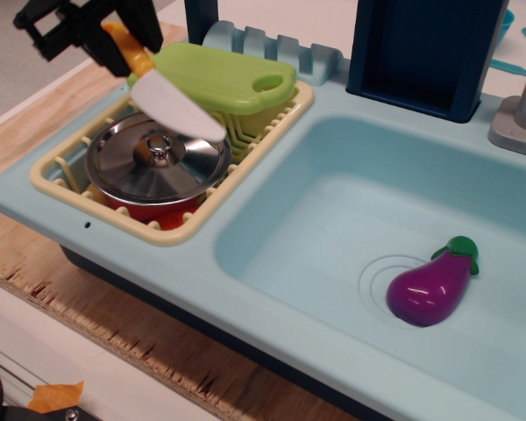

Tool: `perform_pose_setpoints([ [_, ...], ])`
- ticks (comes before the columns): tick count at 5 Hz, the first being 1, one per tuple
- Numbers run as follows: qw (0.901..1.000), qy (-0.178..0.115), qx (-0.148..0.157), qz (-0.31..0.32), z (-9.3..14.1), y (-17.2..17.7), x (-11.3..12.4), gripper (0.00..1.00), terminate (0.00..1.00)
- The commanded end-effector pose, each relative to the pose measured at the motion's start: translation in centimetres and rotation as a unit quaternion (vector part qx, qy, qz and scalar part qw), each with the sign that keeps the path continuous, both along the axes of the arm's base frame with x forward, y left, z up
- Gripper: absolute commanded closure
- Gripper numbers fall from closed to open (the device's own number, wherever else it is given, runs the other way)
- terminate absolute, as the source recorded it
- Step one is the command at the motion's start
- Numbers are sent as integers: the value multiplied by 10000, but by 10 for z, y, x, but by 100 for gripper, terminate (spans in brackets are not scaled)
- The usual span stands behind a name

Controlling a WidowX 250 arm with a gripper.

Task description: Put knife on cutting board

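The black robot gripper (114,39) stood at the upper left, its fingers clamped on the yellow-orange handle of the toy plastic knife (171,103). The knife's broad, rounded white blade slanted down and to the right, in the air over the pot and the near edge of the board; no contact with either could be made out.

The thick lime-green plastic cutting board (223,77), with an oval handle hole at its right end, lay across the back of the cream-yellow dish rack (180,232). In the front of the rack sat a red pot (145,209) covered by a shiny steel lid (153,162) with a knob.

The step in hand appeared to be the carry to the board. To do it well, the blade would need to travel further back and right until most of the knife lay over the board's flat top, clear of the handle hole. The tip hung lower than the handle, near the lid's right edge, so levelling the knife before lowering seemed wise. A release near the surface would keep the light knife from sliding off the raised board into the rack.

A purple plastic eggplant (430,288) with a green cap lay in the pale blue toy sink basin (333,219), well apart from the work.

No brand, label or writing was legible anywhere.
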State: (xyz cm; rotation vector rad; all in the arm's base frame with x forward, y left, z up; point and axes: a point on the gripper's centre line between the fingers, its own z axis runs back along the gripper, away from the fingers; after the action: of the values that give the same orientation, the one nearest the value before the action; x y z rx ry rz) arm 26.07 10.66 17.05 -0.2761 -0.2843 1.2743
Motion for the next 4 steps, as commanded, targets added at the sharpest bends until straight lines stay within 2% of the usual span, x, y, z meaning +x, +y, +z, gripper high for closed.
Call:
perform_pose_setpoints([
  [1,9993,-337,-5,-166,12,-1,30,100,0],
  [3,9984,-320,-102,-450,12,-15,59,100,0],
  [4,9973,-455,-241,-524,0,-25,64,100,0],
])
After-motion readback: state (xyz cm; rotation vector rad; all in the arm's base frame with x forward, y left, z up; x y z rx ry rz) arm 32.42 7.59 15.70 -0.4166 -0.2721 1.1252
